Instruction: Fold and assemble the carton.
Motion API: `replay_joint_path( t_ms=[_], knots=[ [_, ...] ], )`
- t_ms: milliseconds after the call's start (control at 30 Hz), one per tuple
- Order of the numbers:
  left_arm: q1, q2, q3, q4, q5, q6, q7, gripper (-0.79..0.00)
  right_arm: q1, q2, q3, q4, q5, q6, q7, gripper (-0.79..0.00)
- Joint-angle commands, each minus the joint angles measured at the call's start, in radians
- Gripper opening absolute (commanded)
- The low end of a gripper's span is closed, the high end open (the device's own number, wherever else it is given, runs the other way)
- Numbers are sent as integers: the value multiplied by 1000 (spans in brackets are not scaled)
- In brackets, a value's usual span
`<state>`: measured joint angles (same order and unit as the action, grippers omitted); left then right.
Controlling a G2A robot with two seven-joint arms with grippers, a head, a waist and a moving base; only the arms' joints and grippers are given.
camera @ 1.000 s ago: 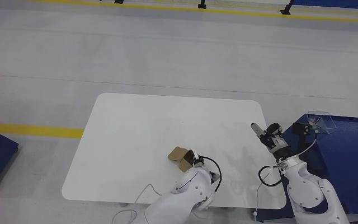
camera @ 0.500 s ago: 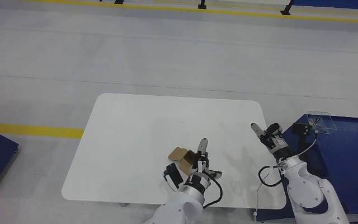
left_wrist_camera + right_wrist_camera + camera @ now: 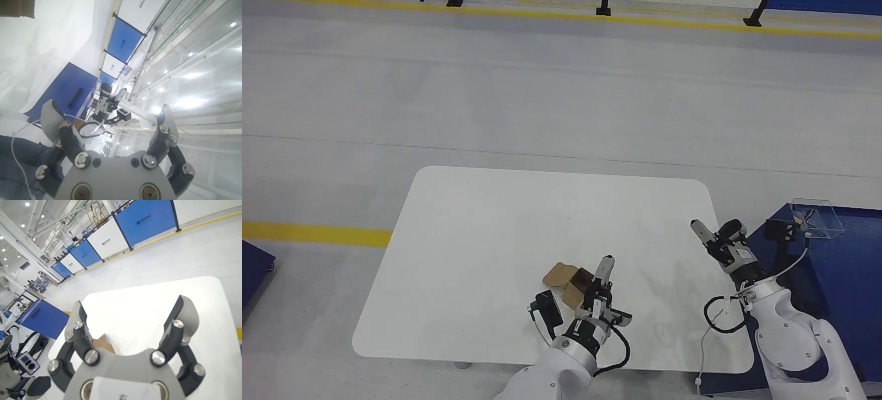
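Note:
A small brown carton point(image 3: 560, 272), partly folded, lies on the white table point(image 3: 492, 220) near its front edge. My left gripper point(image 3: 577, 290) is just to the right of the carton and higher up, tipped upward and open with nothing between its fingers. In the left wrist view the left gripper point(image 3: 107, 108) points away from the table, and only a corner of the carton point(image 3: 17, 8) shows. My right gripper point(image 3: 714, 228) hovers open over the table's right edge, well apart from the carton. From the right wrist view the right gripper point(image 3: 130, 303) is empty and the carton point(image 3: 103, 343) lies beyond it.
A blue cabinet point(image 3: 832, 260) stands at the table's right side with a clear plastic box point(image 3: 814, 215) on top. Another blue unit point(image 3: 252, 270) is at the far left. The back and left parts of the table are bare.
The left arm has drawn back from over the carton and turned its wrist up, so its spread fingers now show. The carton and the right arm have stayed put.

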<state>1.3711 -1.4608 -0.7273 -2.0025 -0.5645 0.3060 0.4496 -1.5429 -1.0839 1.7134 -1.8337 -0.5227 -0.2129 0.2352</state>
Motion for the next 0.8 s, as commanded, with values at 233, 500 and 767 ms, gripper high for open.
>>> replay_joint_path(
  t_ms=[233,500,767],
  knots=[
    [23,-10,-7,-40,43,212,249,0,41,0,-69,17,-155,21,44,0],
    [78,-33,-164,-70,-115,637,428,0,97,-2,-198,86,-282,-25,155,0],
    [-5,-81,-159,138,-119,706,358,0,211,-26,-378,245,-354,18,173,0]
  ],
)
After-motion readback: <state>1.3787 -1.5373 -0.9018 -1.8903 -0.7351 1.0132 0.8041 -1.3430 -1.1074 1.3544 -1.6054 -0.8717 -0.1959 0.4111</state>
